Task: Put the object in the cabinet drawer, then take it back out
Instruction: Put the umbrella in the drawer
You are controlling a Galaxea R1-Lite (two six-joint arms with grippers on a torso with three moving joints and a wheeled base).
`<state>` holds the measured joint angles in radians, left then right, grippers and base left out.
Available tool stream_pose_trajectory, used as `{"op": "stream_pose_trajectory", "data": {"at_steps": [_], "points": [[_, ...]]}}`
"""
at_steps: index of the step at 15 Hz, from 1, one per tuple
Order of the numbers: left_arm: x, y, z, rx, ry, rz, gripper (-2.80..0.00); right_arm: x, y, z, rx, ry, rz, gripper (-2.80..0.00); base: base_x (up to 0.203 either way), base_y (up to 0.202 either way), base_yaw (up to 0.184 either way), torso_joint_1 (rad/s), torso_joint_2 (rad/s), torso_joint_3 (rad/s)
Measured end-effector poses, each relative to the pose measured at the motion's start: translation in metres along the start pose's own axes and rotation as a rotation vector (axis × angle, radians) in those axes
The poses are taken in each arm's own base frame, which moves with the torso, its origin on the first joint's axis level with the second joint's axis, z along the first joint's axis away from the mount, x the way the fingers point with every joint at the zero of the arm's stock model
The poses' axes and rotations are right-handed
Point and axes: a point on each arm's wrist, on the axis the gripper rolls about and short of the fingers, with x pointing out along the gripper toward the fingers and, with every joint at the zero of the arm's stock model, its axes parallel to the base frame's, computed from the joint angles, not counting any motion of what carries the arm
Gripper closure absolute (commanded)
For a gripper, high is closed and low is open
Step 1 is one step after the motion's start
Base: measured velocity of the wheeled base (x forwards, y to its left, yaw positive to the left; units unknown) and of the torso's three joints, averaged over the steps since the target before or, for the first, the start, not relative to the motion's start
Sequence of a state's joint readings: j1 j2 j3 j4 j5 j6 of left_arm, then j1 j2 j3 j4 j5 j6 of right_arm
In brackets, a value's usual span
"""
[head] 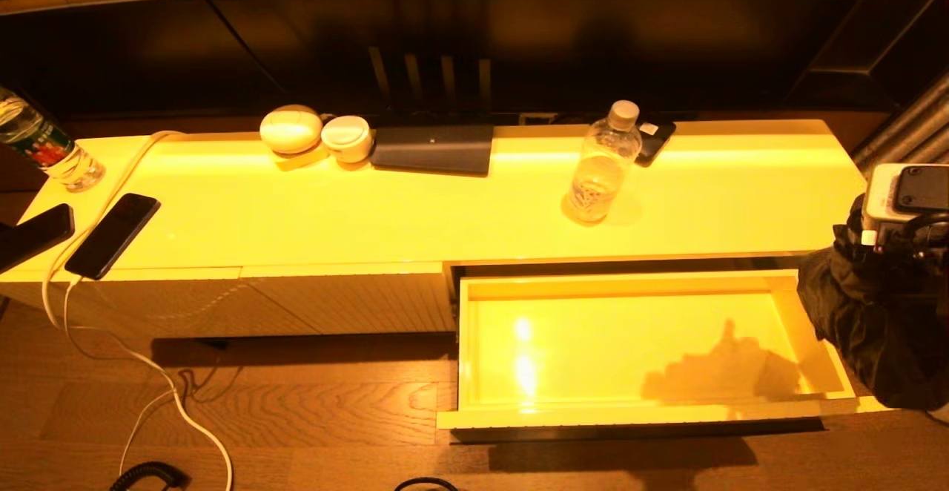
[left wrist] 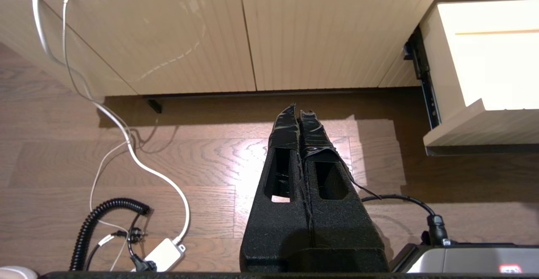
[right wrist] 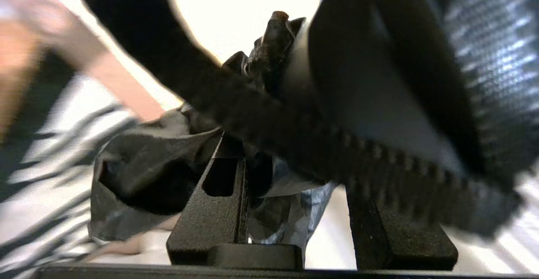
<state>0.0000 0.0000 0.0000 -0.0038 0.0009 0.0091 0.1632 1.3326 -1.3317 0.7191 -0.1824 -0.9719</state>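
Right end effector (right wrist: pixel 290 114) is clamped on a crumpled black fabric bundle with a ribbed strap (right wrist: pixel 139 173), held off the right end of the open cream-yellow cabinet drawer (head: pixel 808 343). Drawer holds nothing. Judgement: carry the bundle over the drawer centre, lower until it rests, then release. Left end effector (left wrist: pixel 299 114) parked, fingers together.

- glossy yellow inside the cabinet drawer (head: pixel 593 343), pale cream in the left wrist view, same yellow on the cabinet top (head: pixel 415 209)
- pale ribbed front panels (left wrist: pixel 177 38), fine vertical lines all over
- brown wood-grain floor (left wrist: pixel 202 161)
- clear water bottle (head: pixel 602 166) with a pale cap
- second bottle (head: pixel 44 146), label in green, white and red
- two black phones (head: pixel 113 235) at the left end, white cable (left wrist: pixel 139 161) snaking down
- black coiled cord (left wrist: pixel 97 224) on the floor
- dark grey flat pad (head: pixel 434 148), two white round things (head: pixel 291 129) beside it
- matte black left gripper (left wrist: pixel 300 112)
- right gripper (right wrist: pixel 290 55) black too, crinkly black bag (head: pixel 882 313) between its fingers, shiny grey folds up close
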Motion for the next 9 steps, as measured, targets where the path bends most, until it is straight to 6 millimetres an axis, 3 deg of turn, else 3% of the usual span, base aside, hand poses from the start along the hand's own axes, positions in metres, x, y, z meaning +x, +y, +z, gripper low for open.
{"op": "stream_pose_trajectory", "data": {"at_steps": [3, 9], "points": [[0.0, 0.0, 0.0, 0.0, 0.0, 0.0, 0.0, 0.012, 0.006, 0.001, 0.013, 0.005, 0.044, 0.0, 0.0, 0.0, 0.0, 0.0, 0.0, 0.0], [0.0, 0.0, 0.0, 0.0, 0.0, 0.001, 0.0, 0.067, 0.009, 0.009, 0.003, 0.0, 0.057, 0.0, 0.0, 0.0, 0.0, 0.0, 0.0, 0.0]]}}
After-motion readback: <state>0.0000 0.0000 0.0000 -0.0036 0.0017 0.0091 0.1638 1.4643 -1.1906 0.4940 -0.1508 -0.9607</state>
